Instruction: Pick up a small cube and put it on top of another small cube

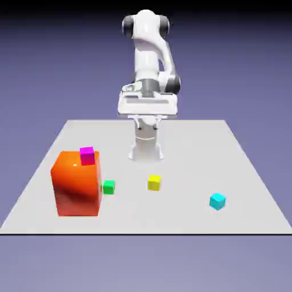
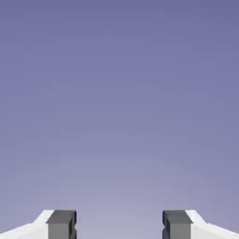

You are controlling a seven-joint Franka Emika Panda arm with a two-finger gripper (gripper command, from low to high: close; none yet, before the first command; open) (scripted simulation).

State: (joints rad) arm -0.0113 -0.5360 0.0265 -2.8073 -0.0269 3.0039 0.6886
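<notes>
The small yellow cube [image 1: 154, 182] rests on the white table [image 1: 188, 142], near the middle and a little toward the front. My gripper [image 1: 147, 116] hangs high above the table's far side, well behind and above the yellow cube and touching nothing. In the hand view my gripper [image 2: 119, 226] is open: the two grey fingertips [image 2: 61, 224] stand wide apart with only the blue-violet backdrop between them. No cube shows in that view.
A big orange block [image 1: 77, 183] stands at the exterior view's left with a small magenta cube [image 1: 86, 155] on top. A green cube [image 1: 108, 186] sits right beside the block. A cyan cube [image 1: 217, 201] lies toward the front right.
</notes>
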